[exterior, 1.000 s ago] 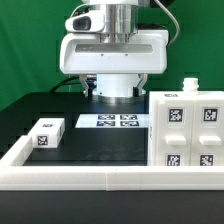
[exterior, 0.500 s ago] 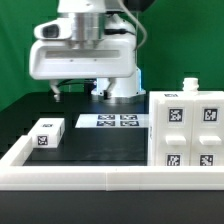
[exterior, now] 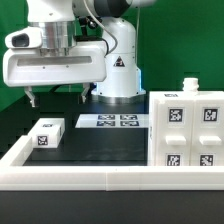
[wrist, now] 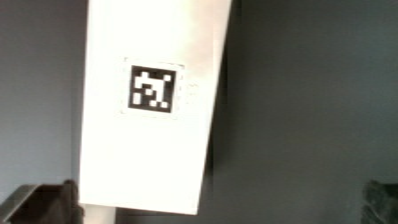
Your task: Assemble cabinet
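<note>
The two-finger gripper (exterior: 60, 97) hovers wide open, empty, over the small white tagged block (exterior: 47, 132) at the edge of the bench (exterior: 100, 146) on the exterior view's left, probably aligning to grasp.

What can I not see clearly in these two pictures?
- Exterior view: the cabinet is cut off by that view's right edge; the border rail hides its base.
- Wrist view: the white block runs past the picture's edge; one end is unseen.
- Wrist view: the claw shows only as dark, blurred tips.

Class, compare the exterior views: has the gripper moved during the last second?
Yes: the gripper has shifted toward the exterior view's left, away from the fixed marker board.
</note>
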